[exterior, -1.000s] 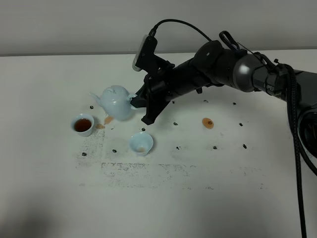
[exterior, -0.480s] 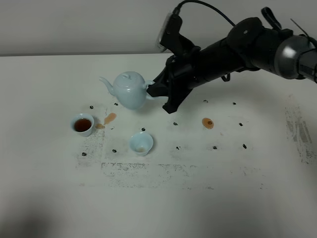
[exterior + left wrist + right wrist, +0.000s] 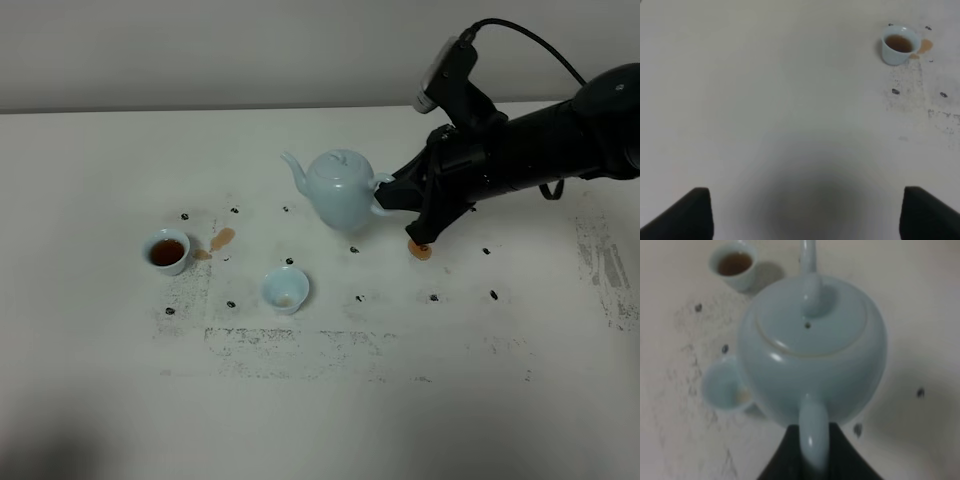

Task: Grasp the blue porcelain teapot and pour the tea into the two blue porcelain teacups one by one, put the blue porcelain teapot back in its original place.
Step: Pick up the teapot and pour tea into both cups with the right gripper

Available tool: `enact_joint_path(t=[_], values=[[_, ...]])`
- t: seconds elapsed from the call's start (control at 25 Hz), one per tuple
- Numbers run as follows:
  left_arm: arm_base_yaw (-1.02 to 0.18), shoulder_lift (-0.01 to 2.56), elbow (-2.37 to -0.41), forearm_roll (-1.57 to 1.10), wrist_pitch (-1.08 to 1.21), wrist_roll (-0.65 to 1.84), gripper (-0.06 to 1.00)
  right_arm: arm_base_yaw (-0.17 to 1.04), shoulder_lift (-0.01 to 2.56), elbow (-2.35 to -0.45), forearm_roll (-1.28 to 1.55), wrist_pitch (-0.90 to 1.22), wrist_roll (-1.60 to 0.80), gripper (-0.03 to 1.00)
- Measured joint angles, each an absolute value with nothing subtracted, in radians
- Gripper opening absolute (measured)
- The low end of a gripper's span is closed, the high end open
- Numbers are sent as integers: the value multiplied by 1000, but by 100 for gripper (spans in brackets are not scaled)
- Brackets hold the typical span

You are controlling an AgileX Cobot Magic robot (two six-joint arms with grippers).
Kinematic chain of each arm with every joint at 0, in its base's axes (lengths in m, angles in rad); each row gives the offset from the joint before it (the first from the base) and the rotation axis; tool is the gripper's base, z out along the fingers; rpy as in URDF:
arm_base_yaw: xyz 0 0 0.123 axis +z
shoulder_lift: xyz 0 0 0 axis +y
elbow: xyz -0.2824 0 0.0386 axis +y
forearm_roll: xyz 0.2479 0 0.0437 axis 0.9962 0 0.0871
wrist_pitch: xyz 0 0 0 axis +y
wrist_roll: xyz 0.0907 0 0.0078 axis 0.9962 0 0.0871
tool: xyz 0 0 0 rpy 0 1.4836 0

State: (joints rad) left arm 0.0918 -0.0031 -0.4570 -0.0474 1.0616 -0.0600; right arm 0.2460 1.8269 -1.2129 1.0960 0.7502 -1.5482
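The pale blue teapot [image 3: 338, 190] is upright, spout pointing left, right of both teacups. My right gripper [image 3: 393, 199] is shut on its loop handle; the right wrist view shows the teapot [image 3: 812, 345] close up with the gripper [image 3: 814, 452] around the handle. The teapot is lifted clear of the table. The left teacup [image 3: 167, 250] holds dark tea and also shows in the wrist views [image 3: 899, 44] [image 3: 735, 262]. The nearer teacup [image 3: 286, 289] [image 3: 725, 390] holds only a little liquid. My left gripper [image 3: 810, 215] is open and empty over bare table.
An orange tea stain [image 3: 420, 249] lies under the right gripper, and another stain [image 3: 221, 238] lies beside the left teacup. Small dark specks and grey scuff marks [image 3: 300, 340] dot the white table. A wall runs behind the table's far edge.
My right arm has carried the teapot to the right, away from the left teacup and past the nearer one. The teapot went from tilted to upright. The teacups have not moved.
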Motion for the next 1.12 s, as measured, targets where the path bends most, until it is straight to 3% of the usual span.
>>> enact_joint_path(t=[0.32,0.64,1.12], values=[[92,-3,-457,-47,1062,-60,72,237,1731,-1082,926,715,-1454,4],[92,-3,-457,-47,1062,-60,72,296,1729,-1081,646,689,-1267,4],[92,-3,-457,-47,1062,-60,72,379,1727,-1097,512,660,-1190,4]])
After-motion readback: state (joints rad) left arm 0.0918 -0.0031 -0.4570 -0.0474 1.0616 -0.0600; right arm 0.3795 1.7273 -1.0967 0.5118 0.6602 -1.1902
